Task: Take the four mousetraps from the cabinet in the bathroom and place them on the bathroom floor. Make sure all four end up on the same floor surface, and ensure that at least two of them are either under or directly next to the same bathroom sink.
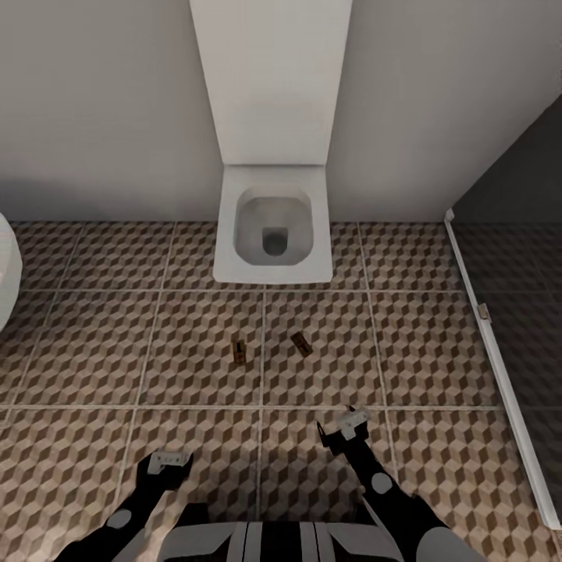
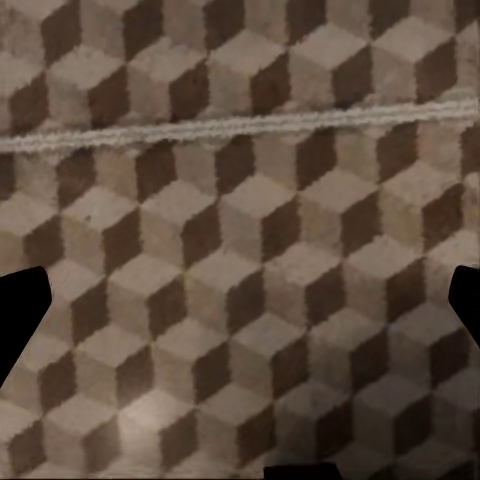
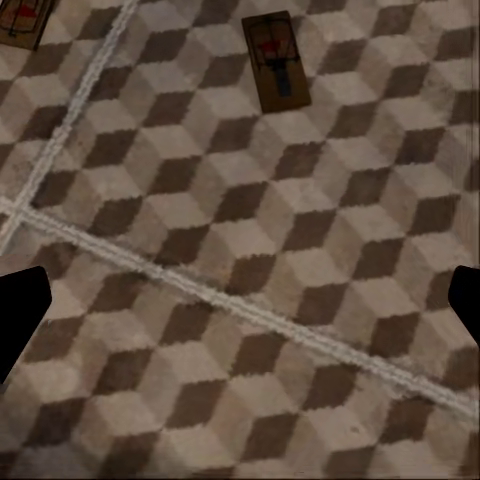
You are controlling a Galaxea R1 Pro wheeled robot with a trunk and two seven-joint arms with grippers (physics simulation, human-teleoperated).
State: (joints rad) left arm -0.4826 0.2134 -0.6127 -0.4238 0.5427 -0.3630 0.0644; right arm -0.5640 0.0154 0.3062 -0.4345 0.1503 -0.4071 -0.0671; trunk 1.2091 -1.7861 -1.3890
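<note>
Tan wooden mousetraps, one [image 1: 240, 352] and another [image 1: 301, 344], already lie on the cube-patterned bathroom floor [image 1: 94, 351] before the toilet [image 1: 273, 234], and with my left gripper [image 1: 168, 460] and right gripper [image 1: 349, 425] both spread empty, I judge the cabinet run for the remaining traps comes next.

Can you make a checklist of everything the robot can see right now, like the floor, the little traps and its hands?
Surface: bathroom floor, cube-pattern tiles.
Job's things: two mousetraps lying flat in front of the toilet, left mousetrap and right mousetrap, on neighbouring tiles.
Clutter: nothing seen.
Grippers: left gripper and right gripper open, empty, above the floor.
Cables: nothing seen.
Surroundings: pale wall; dark glass panel at right.
</note>
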